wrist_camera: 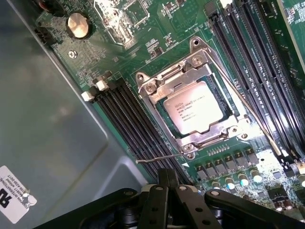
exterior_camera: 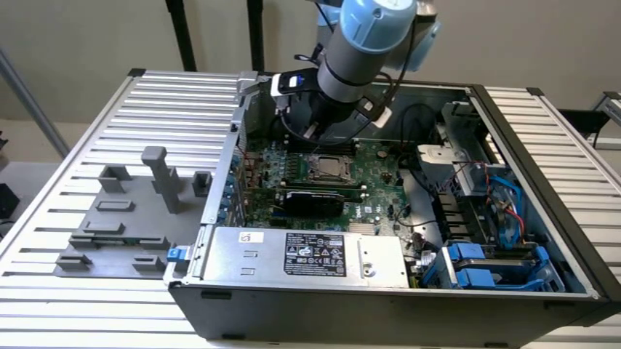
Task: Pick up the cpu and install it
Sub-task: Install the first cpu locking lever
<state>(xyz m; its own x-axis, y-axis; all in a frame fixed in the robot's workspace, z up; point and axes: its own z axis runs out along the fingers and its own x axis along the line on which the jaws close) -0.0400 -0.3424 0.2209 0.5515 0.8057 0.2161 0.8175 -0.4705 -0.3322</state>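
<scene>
cpu [wrist_camera: 193,112] seated in socket [wrist_camera: 200,98], lid print unreadable; claw [wrist_camera: 167,183] closed.

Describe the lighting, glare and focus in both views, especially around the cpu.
Wrist view: the cpu in its socket frame is sharp and evenly lit, printing visible; bright glare washes the chip beside the coin cell; the gripper, near the lens, is dark. Exterior view: soft even light, mild sheen on the cpu, arm slightly soft.

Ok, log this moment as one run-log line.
fingers: shut, empty | cpu: seated in socket, frame over it | arm: above motherboard inside open case
</scene>
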